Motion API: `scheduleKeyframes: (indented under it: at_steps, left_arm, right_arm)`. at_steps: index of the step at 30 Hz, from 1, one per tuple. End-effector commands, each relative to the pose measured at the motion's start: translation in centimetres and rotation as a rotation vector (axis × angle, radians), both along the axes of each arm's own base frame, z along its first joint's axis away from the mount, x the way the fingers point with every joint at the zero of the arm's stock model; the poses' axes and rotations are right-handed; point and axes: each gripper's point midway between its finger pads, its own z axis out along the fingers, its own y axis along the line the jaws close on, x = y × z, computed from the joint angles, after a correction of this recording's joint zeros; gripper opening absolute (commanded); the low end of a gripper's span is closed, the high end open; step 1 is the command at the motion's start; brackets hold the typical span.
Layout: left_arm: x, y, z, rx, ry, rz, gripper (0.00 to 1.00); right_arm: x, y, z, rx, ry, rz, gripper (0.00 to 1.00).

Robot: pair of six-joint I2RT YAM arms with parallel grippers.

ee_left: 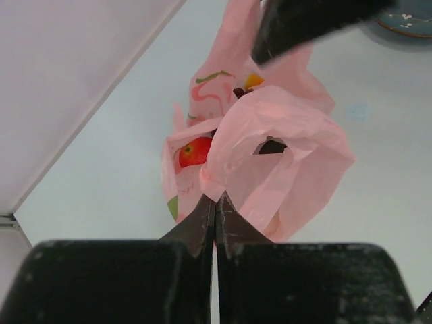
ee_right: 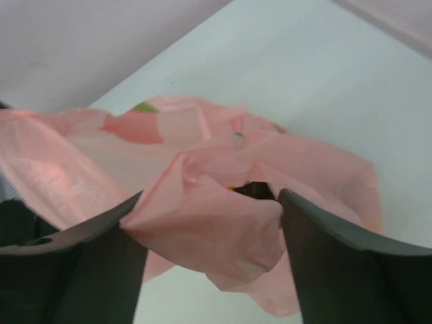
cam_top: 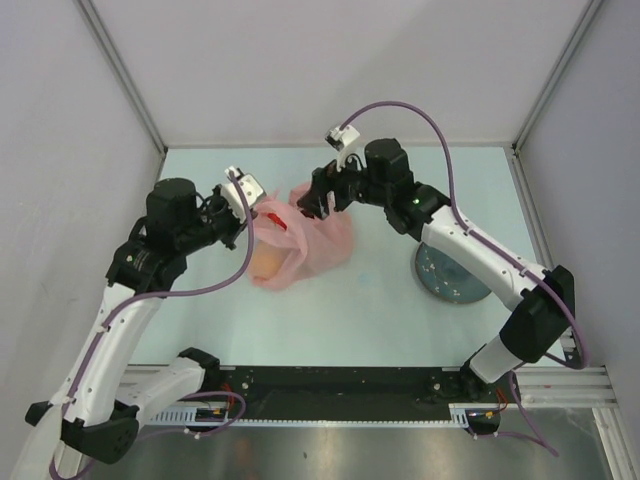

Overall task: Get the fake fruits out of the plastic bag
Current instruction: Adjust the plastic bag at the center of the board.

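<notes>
The pink plastic bag point(cam_top: 305, 240) lies crumpled mid-table, its mouth lifted. My left gripper point(cam_top: 254, 216) is shut on an edge of the bag point(ee_left: 270, 162), pinching the film at its tips point(ee_left: 216, 200). My right gripper point(cam_top: 312, 204) is open, its fingers either side of a bulging fold of the bag point(ee_right: 202, 229). In the left wrist view a red apple point(ee_left: 194, 152) shows inside the bag, with a yellow-orange fruit point(ee_left: 254, 81) and a dark bit point(ee_left: 239, 92) farther in. An orange shape point(cam_top: 266, 262) shows through the film from above. A dark shape point(ee_right: 255, 190) sits in the opening.
A dark round plate point(cam_top: 450, 276) lies on the table to the right of the bag, partly under my right arm; it also shows in the left wrist view point(ee_left: 405, 23). White walls enclose the table at the back and sides.
</notes>
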Motion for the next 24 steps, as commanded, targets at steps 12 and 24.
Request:
scheduleKeyframes:
  at_steps: [12, 24]
  left_arm:
    - [18.6, -1.8, 11.9, -0.08, -0.324, 0.181, 0.0]
    - [20.3, -3.3, 22.8, -0.291, -0.508, 0.079, 0.0]
  right_arm:
    - [23.7, -9.0, 11.6, 0.055, -0.384, -0.566, 0.0]
    - [22.5, -16.0, 15.8, 0.123, -0.473, -0.671, 0.0]
